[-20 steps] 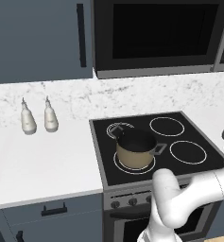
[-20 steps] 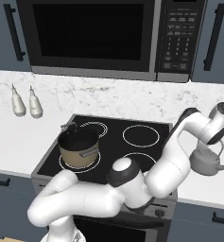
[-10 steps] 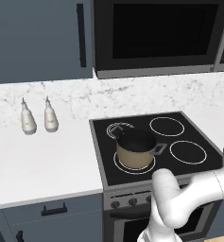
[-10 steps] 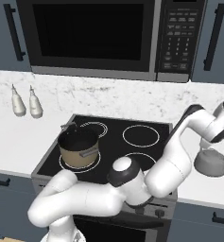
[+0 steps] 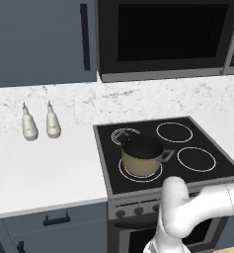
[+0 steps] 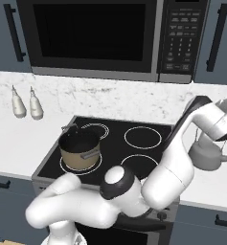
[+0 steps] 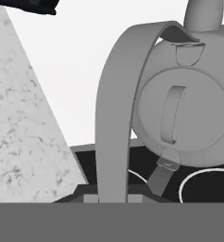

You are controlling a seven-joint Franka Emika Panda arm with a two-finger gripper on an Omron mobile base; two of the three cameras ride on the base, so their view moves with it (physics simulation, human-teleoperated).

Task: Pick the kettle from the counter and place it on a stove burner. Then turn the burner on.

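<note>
One kettle (image 6: 207,155), one pot (image 5: 141,156), two bottles (image 5: 29,124) (image 5: 52,121) — four burner rings (image 5: 196,159).

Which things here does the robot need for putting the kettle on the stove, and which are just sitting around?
Needed:
- kettle, its handle in the shut pincer
- counter under the kettle
- front-right burner

Just sitting around:
- tan pot
- two white bottles
- microwave
</note>
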